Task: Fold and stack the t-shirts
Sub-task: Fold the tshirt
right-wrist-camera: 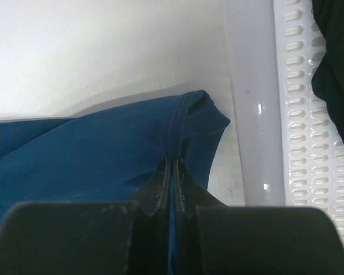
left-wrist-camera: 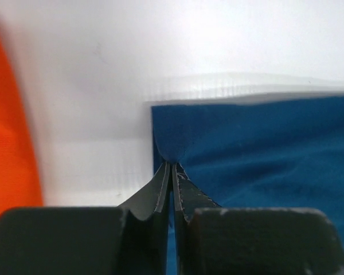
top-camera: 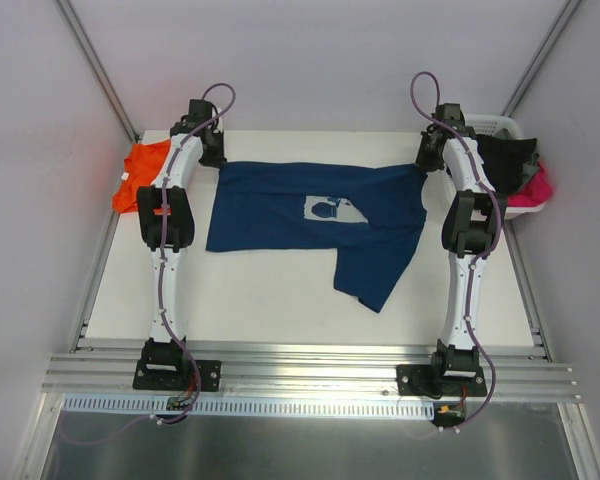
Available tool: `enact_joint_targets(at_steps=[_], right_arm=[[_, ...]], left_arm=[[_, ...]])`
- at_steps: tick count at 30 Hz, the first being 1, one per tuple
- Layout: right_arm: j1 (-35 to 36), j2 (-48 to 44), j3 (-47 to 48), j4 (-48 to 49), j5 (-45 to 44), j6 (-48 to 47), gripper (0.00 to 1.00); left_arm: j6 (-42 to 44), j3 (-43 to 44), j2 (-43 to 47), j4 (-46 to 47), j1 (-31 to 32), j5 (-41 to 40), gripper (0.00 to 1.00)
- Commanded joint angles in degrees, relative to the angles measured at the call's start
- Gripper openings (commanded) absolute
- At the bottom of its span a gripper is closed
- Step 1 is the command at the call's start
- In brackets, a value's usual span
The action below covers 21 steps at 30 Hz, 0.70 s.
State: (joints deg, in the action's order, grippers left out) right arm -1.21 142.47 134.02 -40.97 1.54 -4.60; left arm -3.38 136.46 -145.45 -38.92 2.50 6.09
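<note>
navy t-shirt (top-camera: pixel 310 215) is spread flat across the far half of the worktop (top-camera: pixel 270 320), stretched sideways between the 2 arms. its pale print (top-camera: pixel 327 208) faces up, roughly mid-cloth. on the right side 1 part of it flops toward the near edge and ends in a slanted flap.

left pincer (left-wrist-camera: pixel 171 166) is down at the shirt's far left corner. from the left wrist view the fingers are pressed together with the blue cloth pinched between the tips, and the fabric puckers up right there. right pincer (right-wrist-camera: pixel 172 163) is at the far right end of the same shirt, also squeezed tight on it, biting a stitched hem where the cloth bunches into a little fold. so both ends are clamped.

orange t-shirt (top-camera: pixel 140 175) sits crumpled at the far left corner of the worktop, just beside the left arm. it's apart from the navy one, with bare white surface between them.

white slotted basket (right-wrist-camera: pixel 298 114) stands at the far right, just beside the right pincer, with dark clothing (top-camera: pixel 505 160) and something pink (top-camera: pixel 535 190) in it. can't tell what those are.
</note>
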Motion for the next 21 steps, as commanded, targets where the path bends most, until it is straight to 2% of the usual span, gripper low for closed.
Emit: enact_joint_targets(at_steps=[1, 6, 8, 9, 10, 14, 15, 21], right_arm=[[0.60, -2.82, 0.63, -0.07, -1.19, -0.50, 0.01], [0.51, -2.99, 0.54, -0.07, -1.19, -0.58, 0.01], [0.51, -2.99, 0.46, -0.07, -1.19, -0.58, 0.00], [0.51, -2.91, 0.46, 0.01, -1.19, -0.67, 0.01], [0.51, -2.82, 0.54, 0.01, -1.10, -0.67, 0.01], [0.60, -2.82, 0.46, 0.01, -1.19, -0.76, 0.01], [0.68, -2.73, 0.46, 0.01, -1.19, -0.76, 0.00], [0.60, -3.78, 0.11, -0.07, -3.02, -0.94, 0.01]], left_arm=[[1.18, 3.80, 1.66, 0.94, -0.83, -8.28, 0.01], [1.53, 4.86, 0.52, 2.26, -1.10, -7.94, 0.03], [1.18, 4.78, 0.34, 2.27, -0.92, -7.58, 0.13], [1.27, 4.60, 0.25, 2.27, -0.83, -7.32, 0.23], [1.35, 4.51, 0.16, 2.35, -0.75, -6.19, 0.56], [2.41, 4.07, 0.43, 2.35, -0.39, -4.60, 0.90], [2.41, 3.99, 0.60, 2.27, -0.31, -4.59, 0.92], [2.32, 3.11, 4.90, 2.27, 0.48, -7.76, 0.93]])
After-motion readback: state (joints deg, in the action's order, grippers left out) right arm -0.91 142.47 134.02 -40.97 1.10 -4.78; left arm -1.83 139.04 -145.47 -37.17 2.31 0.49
